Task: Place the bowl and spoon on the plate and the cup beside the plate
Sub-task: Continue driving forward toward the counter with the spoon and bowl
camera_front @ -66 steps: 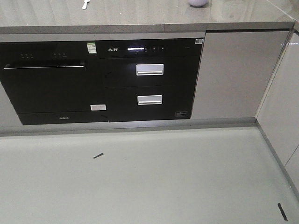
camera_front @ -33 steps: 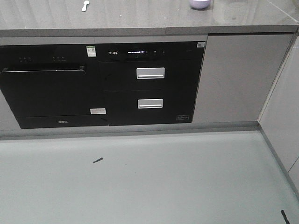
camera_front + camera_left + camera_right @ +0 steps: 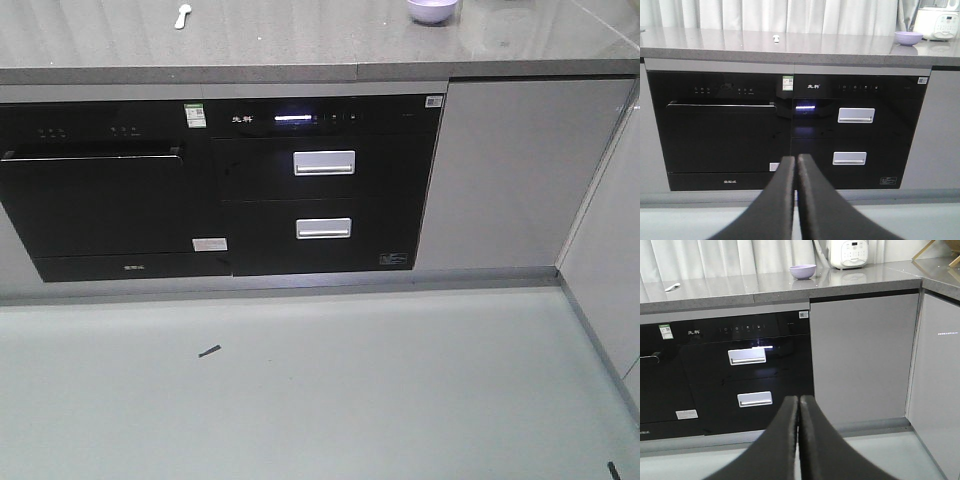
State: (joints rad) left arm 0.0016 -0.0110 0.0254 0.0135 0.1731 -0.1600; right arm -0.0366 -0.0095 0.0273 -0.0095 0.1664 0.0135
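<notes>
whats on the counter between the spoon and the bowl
Nothing: only bare grey countertop lies between the spoon and the bowl, clearest in the left wrist view.

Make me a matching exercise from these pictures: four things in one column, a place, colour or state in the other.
Things:
1. bowl
2. spoon
3. left tool
4. white appliance

Descriptions:
A. shut, holding nothing
B. on the counter, right of the bowl
C. on the counter, left of the bowl
D. lavender

Pairs: 1-D, 2-C, 3-A, 4-B

L claw (image 3: 796, 159) & R claw (image 3: 799, 399) both closed, empty, pointing fwd.
</notes>
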